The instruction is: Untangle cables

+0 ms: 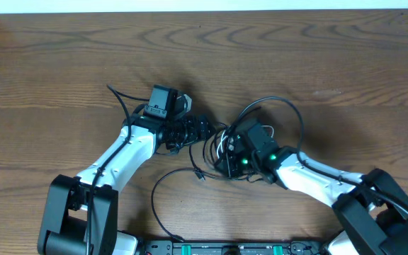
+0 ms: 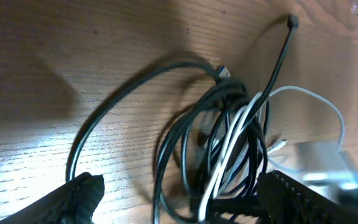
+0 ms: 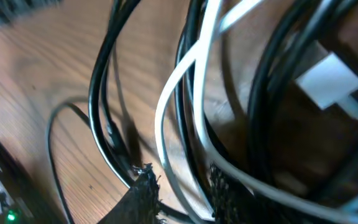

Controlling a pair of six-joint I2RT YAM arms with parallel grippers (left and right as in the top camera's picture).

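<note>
Cables [image 1: 225, 145] lie knotted at the middle of the table [image 1: 48, 57], with both arms reaching into them.
From the table's left half, the left gripper [image 2: 180, 185] stands wide apart astride the black loops and holds nothing. From the right half, the right gripper [image 3: 182, 186] is nearly together with strands between its fingers, but I cannot tell if it pinches them. Best, I judge, to anchor one side, draw the white strand [image 2: 229, 149] out slowly, and free the plug end [image 2: 293, 22] last.

No text, label, brand, number or sign can be read in any of the three views; whatever markings there are show too small or blurred to make out.
</note>
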